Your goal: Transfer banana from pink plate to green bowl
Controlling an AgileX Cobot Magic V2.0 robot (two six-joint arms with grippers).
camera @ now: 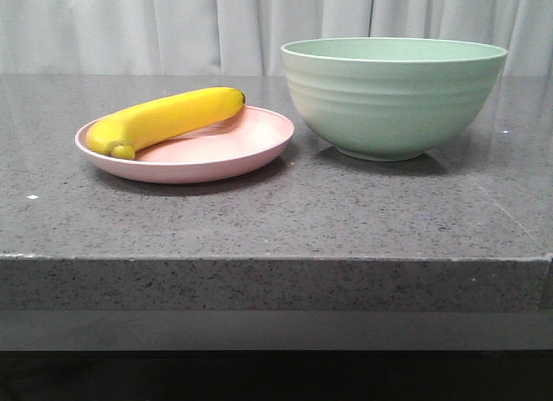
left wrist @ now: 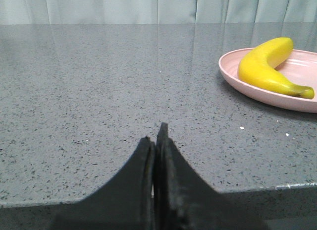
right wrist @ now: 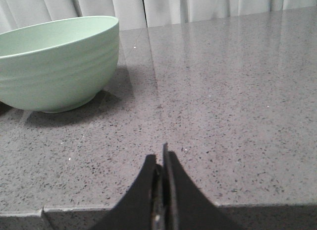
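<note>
A bright yellow banana [camera: 164,120] lies on the pale pink plate [camera: 233,150] at the left of the grey stone table. To the plate's right stands the deep mint-green bowl [camera: 393,94], nothing showing above its rim. Neither arm shows in the front view. In the left wrist view my left gripper [left wrist: 156,133] is shut and holds nothing, low by the table's front edge, with the banana [left wrist: 267,66] and plate [left wrist: 297,98] off to one side. My right gripper [right wrist: 161,158] is likewise shut on nothing near the front edge, the bowl [right wrist: 54,66] some way off.
The speckled grey stone table [camera: 276,219] ends in a thick front edge [camera: 276,284]. Pale curtains [camera: 173,25] hang behind the table.
</note>
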